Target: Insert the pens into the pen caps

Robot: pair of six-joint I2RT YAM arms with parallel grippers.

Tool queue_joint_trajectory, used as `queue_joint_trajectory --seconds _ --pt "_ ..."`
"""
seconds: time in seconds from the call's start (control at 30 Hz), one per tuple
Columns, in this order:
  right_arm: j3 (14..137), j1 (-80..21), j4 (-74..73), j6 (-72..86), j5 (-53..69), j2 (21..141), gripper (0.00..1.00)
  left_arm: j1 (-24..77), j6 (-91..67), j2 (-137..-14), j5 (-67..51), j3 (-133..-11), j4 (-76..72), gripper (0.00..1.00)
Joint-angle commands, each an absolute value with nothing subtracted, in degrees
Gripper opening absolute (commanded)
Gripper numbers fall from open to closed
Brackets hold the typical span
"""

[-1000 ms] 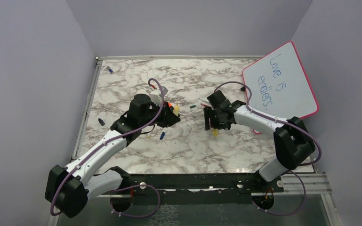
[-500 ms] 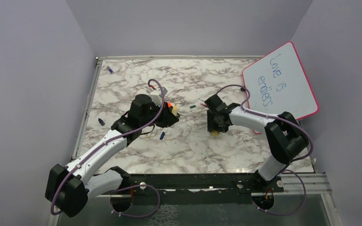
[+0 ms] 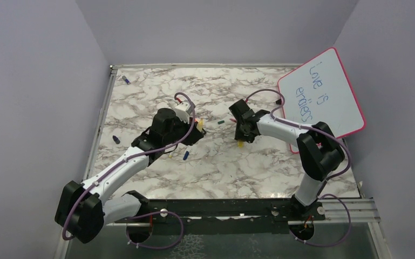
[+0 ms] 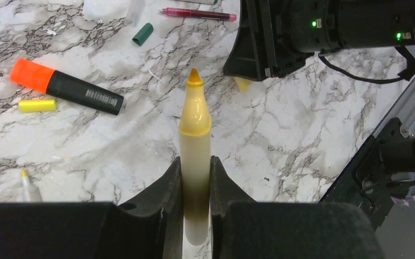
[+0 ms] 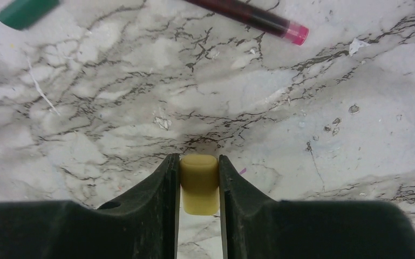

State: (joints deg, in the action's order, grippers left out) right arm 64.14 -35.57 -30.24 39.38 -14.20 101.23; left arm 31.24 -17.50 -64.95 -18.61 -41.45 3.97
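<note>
Between the jaws of the left gripper point(image 4: 195, 162) a yellow pen point(image 4: 195, 129) is pinched, its long axis running straight out ahead of them, tip leading. Ahead of that tip and a little to the right hangs the right gripper point(image 5: 199, 160), its jaws pinching a yellow cap point(image 5: 199, 186) at their tips. Pen and cap are near but apart, and to my eye not yet in line. Which end of the cap is open I cannot tell.

Soft, even overhead light makes every view bright. The marble tabletop point(image 3: 216, 167) carries only faint, soft-edged shadows. In the right wrist view, the green cap point(image 5: 27, 11) at upper left is reasonably sharp.
</note>
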Motion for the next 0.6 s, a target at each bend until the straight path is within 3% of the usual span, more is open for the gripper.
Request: queue_joint_trajectory --seconds 0.0,0.2,0.57 --pt "67.55 -35.91 -33.97 45.19 -19.96 98.49 0.12 31.79 -16.94 -60.29 -18.2 -39.41 2.22 0.0" --pt "68.49 -35.9 -34.31 51.09 -19.33 95.08 0.06 39.33 -17.24 -60.42 -13.98 -40.63 6.66 0.0" --pt "67.17 -35.9 -23.38 51.48 -11.96 83.27 0.05 39.99 -22.95 -66.77 -27.06 -43.39 3.07 0.0"
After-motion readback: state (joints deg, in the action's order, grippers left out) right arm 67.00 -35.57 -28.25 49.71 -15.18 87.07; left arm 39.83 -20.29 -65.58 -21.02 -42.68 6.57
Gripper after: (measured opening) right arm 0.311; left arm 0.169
